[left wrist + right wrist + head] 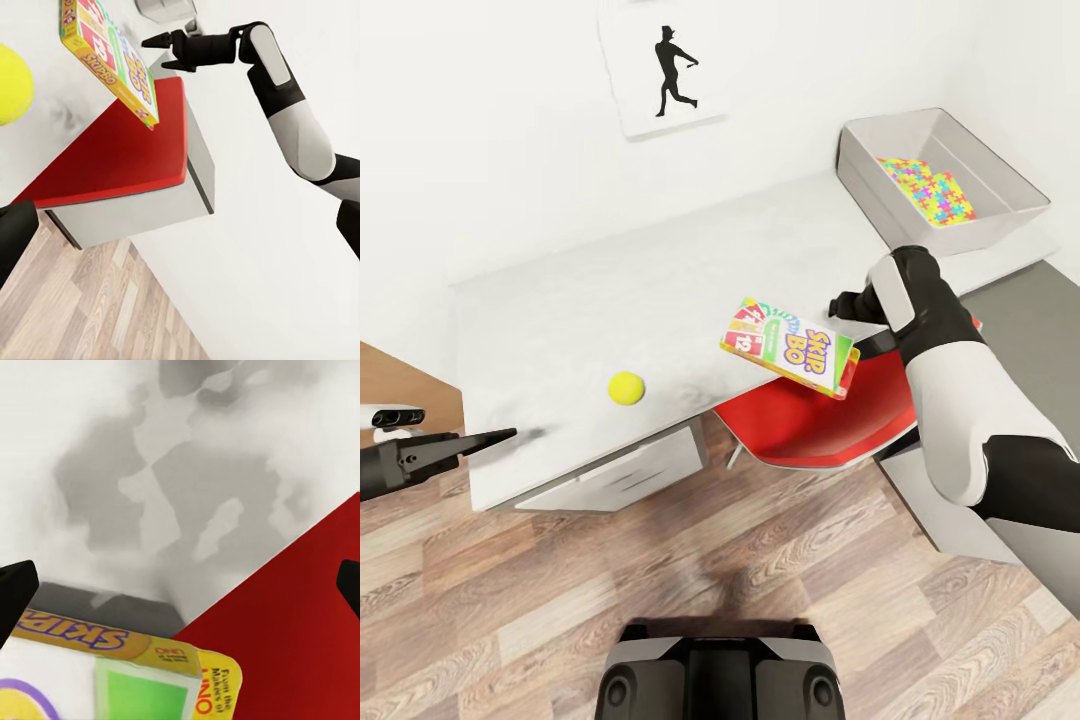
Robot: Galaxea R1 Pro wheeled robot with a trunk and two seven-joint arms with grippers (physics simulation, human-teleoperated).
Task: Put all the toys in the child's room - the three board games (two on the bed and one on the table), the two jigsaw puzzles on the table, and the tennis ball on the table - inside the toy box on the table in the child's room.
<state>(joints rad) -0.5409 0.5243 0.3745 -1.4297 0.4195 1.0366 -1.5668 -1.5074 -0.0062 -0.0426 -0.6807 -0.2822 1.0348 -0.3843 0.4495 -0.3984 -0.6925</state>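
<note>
1. Toy box (1000, 215): sits at the far right corner of the surface (660, 290), close to the wall. Two jigsaw puzzles lie inside it, overlapping side by side.
2. Board game (790, 347), green-white cover printed "SKIP-BO": tilted, at the front edge of the surface and overhanging the red chair seat (810, 420). From the head view I cannot tell whether it rests on the edge or is clear of it.
3. Tennis ball (626, 387): on the surface near the front edge, toward the left end, well apart from the board game.
4. Right claw (840, 303): over the surface just beyond the board game, fingers pointing left. In the right wrist view both fingertips (15, 585) stand wide apart at the picture's sides with nothing between them; the game's corner lies below. Claw spread, holding nothing.
5. Left claw (500, 436): at the left front corner of the surface, dark fingers drawn to a point in the head view. How far apart they are cannot be told; nothing is seen in it.
6. Wall poster (665, 65) of a black silhouetted figure hangs above the surface.
</note>
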